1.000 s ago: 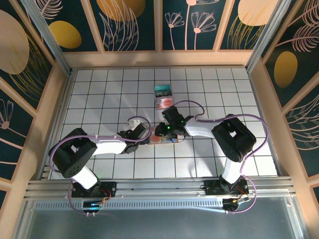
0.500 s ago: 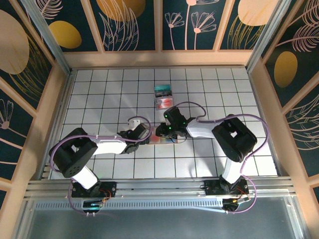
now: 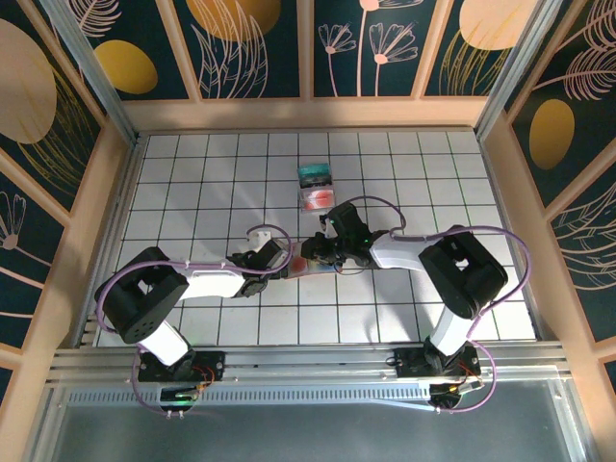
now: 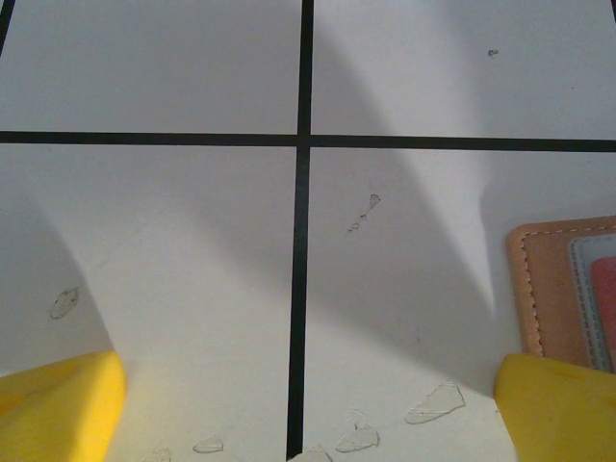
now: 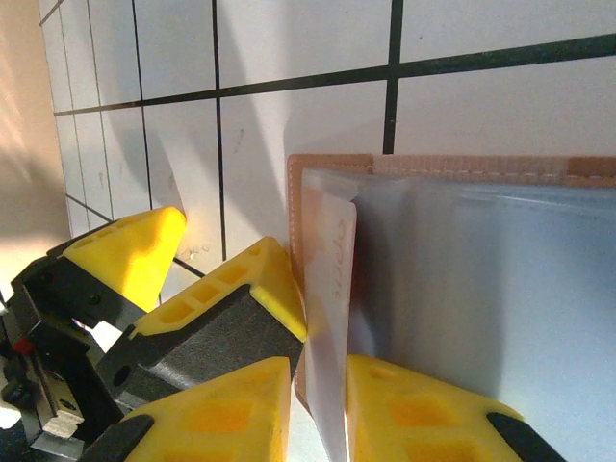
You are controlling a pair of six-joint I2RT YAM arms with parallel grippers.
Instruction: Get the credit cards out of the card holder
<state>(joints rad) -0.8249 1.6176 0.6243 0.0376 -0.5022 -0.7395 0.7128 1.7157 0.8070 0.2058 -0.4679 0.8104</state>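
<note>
Top view: the card holder (image 3: pixel 308 269) lies open mid-bench (image 3: pixel 192 173). The teal card (image 3: pixel 315 175) and pink-white card (image 3: pixel 318 199) are already out, at 12 o'clock from it. The left hand (image 3: pixel 280 263) sits at its 9 o'clock and the right hand (image 3: pixel 323 254) comes in from 2 o'clock.

Left wrist: the left hand is released, jaws wide. The holder's tan corner is at 3 o'clock, just beside one finger and not clamped.

Right wrist: the right hand's jaws are nearly together astride a pale card (image 5: pixel 332 260) poking from the blue-grey pocket. You can't tell if they bite yet.

Risks: if you pull, the unpinned holder may drag along. You could also pinch the pocket lining with the card, or a shallow edge grip could slip.
</note>
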